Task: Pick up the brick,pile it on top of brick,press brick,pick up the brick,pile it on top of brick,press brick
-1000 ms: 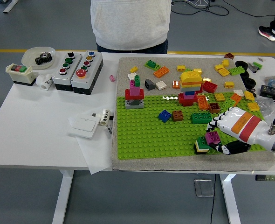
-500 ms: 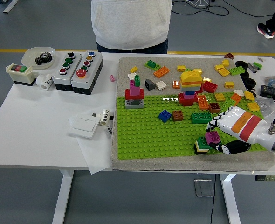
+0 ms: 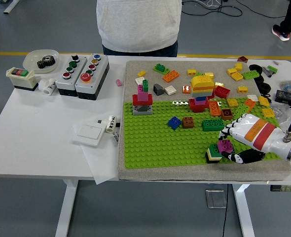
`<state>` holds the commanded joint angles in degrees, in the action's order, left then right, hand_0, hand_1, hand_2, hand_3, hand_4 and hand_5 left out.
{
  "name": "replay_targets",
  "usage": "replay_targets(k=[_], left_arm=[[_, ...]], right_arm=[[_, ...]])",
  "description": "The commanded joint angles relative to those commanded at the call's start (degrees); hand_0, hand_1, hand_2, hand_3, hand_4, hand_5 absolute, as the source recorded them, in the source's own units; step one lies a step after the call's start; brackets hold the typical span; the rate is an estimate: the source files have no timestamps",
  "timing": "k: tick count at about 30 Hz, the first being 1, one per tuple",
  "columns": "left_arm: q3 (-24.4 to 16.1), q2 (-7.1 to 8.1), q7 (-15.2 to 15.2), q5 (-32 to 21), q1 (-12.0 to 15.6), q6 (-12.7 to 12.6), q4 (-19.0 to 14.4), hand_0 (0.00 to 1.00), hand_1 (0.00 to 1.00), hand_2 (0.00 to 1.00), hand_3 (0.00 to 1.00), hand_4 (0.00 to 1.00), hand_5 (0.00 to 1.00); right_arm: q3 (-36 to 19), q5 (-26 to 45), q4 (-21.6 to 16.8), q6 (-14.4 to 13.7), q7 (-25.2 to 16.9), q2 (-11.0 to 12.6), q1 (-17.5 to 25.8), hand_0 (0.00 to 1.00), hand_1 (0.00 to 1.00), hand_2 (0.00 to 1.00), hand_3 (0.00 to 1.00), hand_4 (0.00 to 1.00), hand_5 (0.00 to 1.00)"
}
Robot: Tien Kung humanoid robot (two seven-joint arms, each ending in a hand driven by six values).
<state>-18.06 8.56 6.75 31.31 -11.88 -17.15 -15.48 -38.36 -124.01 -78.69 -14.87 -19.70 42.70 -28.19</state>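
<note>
My right hand [image 3: 232, 145], white with an orange band, reaches in from the right edge over the green baseplate [image 3: 160, 140]. Its fingers are curled around a magenta brick [image 3: 225, 145]. That brick sits on a small stack [image 3: 214, 153] of a green brick over cream and black layers, near the plate's front right. Other stacks stand further back: a grey, red, pink and green tower [image 3: 142, 98] at the left and a red, blue and yellow pile [image 3: 201, 91] in the middle. My left arm is out of view.
Loose bricks lie scattered over the grey mat [image 3: 135, 69] at the back and right. A blue brick [image 3: 174, 122], a brown one [image 3: 188, 122] and a long green one [image 3: 213, 125] sit on the plate. Button boxes [image 3: 81, 73] stand at the left. A person stands at the far side.
</note>
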Motion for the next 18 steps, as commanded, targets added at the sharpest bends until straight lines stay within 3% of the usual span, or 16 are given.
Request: replay_targets(k=[10, 16, 18], left_arm=[[-0.01, 0.02, 0.01, 0.04, -0.02, 0.03, 0.02, 0.785, 0.797, 0.763, 0.623, 0.683, 0.64], [0.09, 0.06, -0.04, -0.15, -0.06, 0.0, 0.04, 0.781, 0.795, 0.763, 0.624, 0.683, 0.64], [0.1, 0.07, -0.04, -0.17, -0.07, 0.01, 0.04, 0.782, 0.794, 0.763, 0.624, 0.683, 0.64]], right_arm=[[-0.23, 0.32, -0.09, 0.28, -0.34, 0.09, -0.18, 0.286, 0.462, 0.552, 0.512, 0.649, 0.415], [-0.32, 0.28, 0.0, 1.04, -0.57, 0.11, -0.12, 0.306, 0.478, 0.584, 0.524, 0.662, 0.39], [-0.35, 0.23, 0.0, 1.14, -0.61, 0.1, -0.14, 0.328, 0.504, 0.639, 0.549, 0.683, 0.384]])
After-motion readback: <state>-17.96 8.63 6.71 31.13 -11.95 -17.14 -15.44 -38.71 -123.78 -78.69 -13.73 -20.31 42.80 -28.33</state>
